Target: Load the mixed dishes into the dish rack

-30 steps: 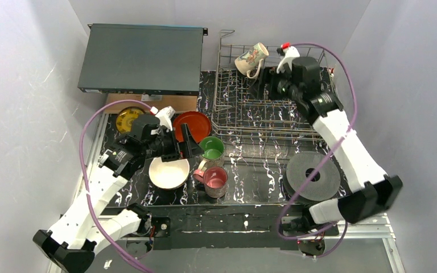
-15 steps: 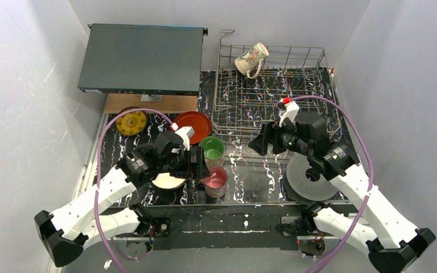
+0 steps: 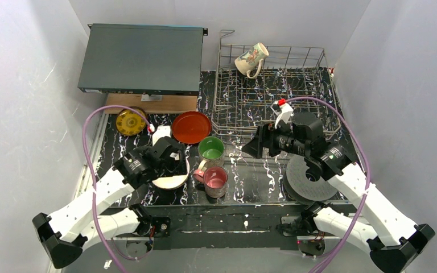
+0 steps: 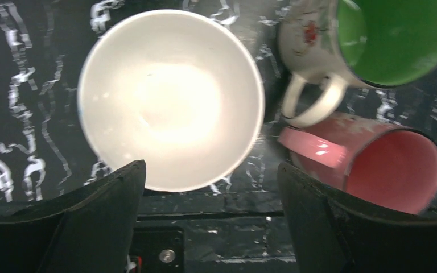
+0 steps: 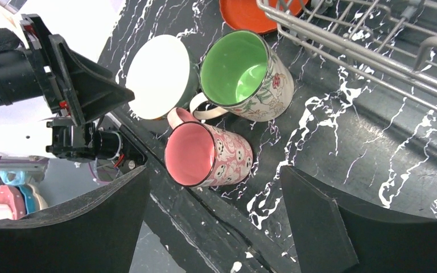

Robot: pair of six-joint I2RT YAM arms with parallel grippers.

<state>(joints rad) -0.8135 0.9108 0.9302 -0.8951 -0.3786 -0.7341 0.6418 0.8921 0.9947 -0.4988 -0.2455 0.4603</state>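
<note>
Cream bowl lies beneath the wide-open left gripper; best to pinch its six o'clock rim, clear of the pink mug at four o'clock

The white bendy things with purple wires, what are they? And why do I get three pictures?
They are robot arms, a left arm and a right arm, each ending in a two-finger gripper. One picture looks down from above. The other two come from small cameras on the wrists. The left gripper hovers open over a cream bowl. The right gripper is open, facing a pink mug and a green-inside mug. Neither holds anything. A red-orange plate and a yellow dish also wait on the table. One floral mug is already in the wire dish rack.
</note>
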